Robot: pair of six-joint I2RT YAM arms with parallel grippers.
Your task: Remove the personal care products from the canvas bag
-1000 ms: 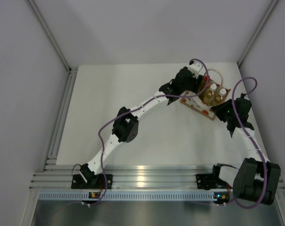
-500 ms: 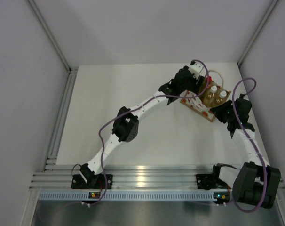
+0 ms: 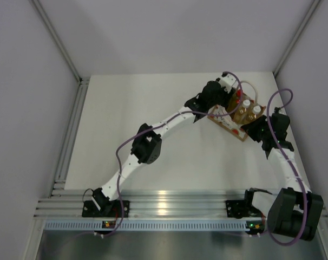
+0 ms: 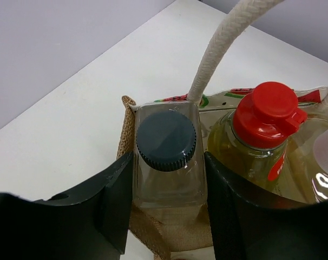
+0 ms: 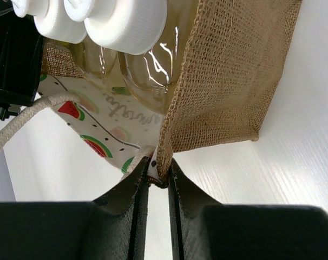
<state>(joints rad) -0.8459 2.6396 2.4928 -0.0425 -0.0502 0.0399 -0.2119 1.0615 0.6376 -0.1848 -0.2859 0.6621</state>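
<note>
The canvas bag [image 3: 233, 123] stands at the table's far right, its burlap side [image 5: 234, 81] and watermelon-print panel [image 5: 99, 127] close in the right wrist view. Inside are the personal care products: a clear bottle with a dark grey cap [image 4: 165, 142], a yellow one with a red cap [image 4: 268, 112], and two amber ones with white caps [image 5: 126, 19] [image 5: 56, 23]. My left gripper [image 4: 166, 165] is shut on the clear bottle, one finger on each side below its cap. My right gripper [image 5: 158, 176] is shut on the bag's upper rim, at a corner.
A white rope handle [image 4: 218, 51] arches over the bag beside the clear bottle; another handle [image 5: 23, 122] hangs along the printed panel. The right wall [image 3: 307, 65] stands close behind the bag. Bare white table [image 3: 153, 97] stretches to the left.
The left gripper's fingers have come together on the clear grey-capped bottle after standing wider. The left arm has edged slightly toward the bag. The right gripper still pinches the bag.
</note>
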